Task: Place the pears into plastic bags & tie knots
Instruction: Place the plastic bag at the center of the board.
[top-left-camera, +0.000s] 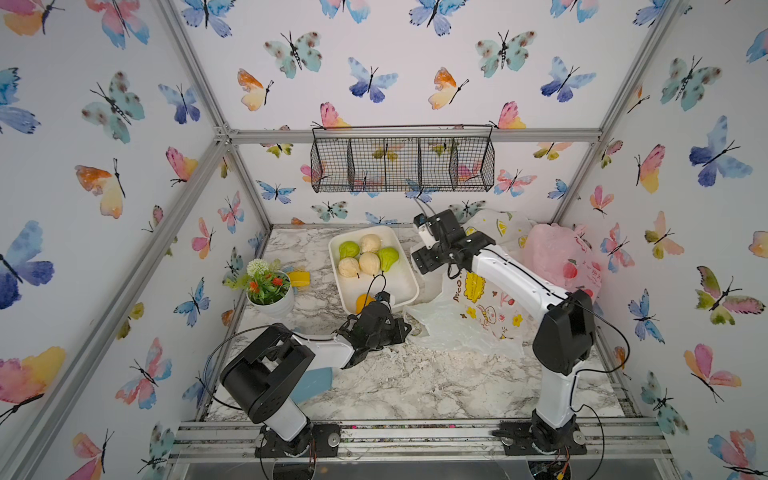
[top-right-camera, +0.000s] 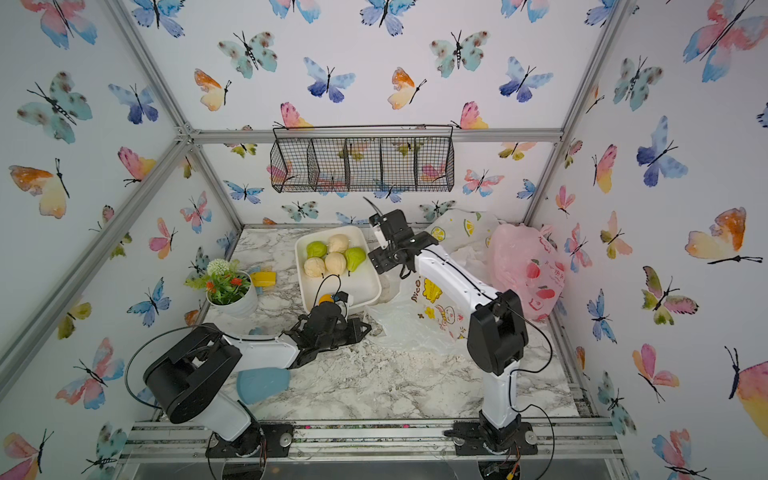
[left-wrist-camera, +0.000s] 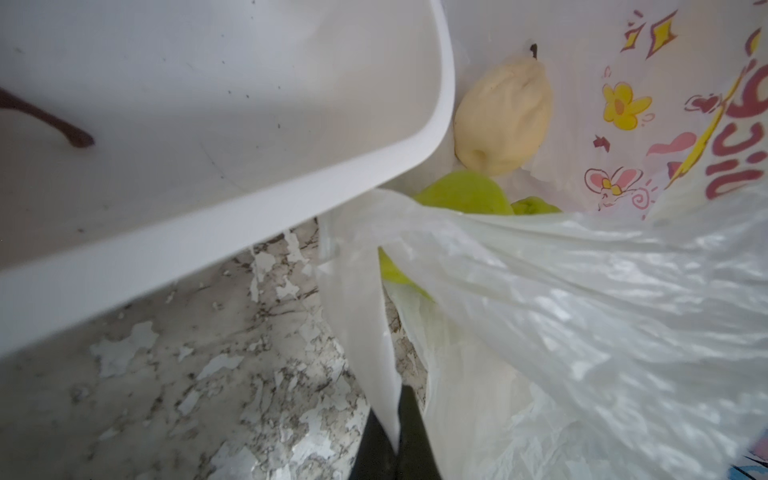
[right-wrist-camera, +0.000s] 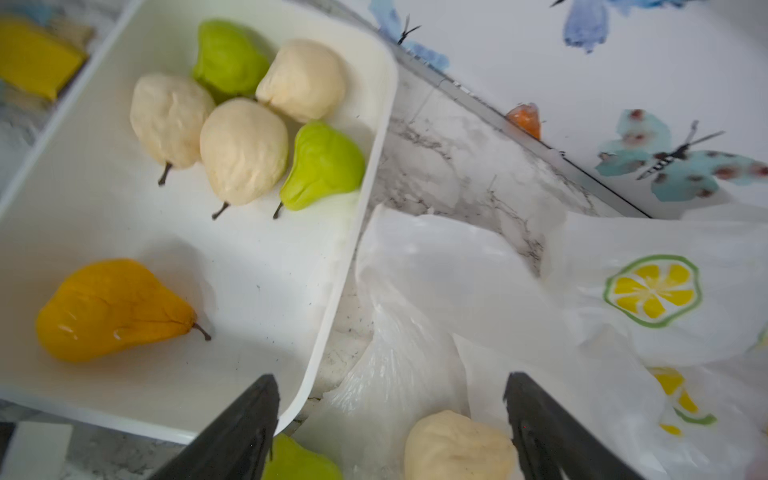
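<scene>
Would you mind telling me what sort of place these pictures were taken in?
Probably a staged robot test booth rather than a real kitchen: aluminium framing holds walls of butterfly wallpaper, the marble-patterned tabletop is worn and flaking, and pears sit in a white tray.

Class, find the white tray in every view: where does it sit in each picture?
In a top view: white tray near the picture's middle.
In a top view: white tray near the middle too.
Left wrist: white tray fills the upper left.
Right wrist: white tray fills the left side.
Shared landmark: the marble table under it.
</scene>
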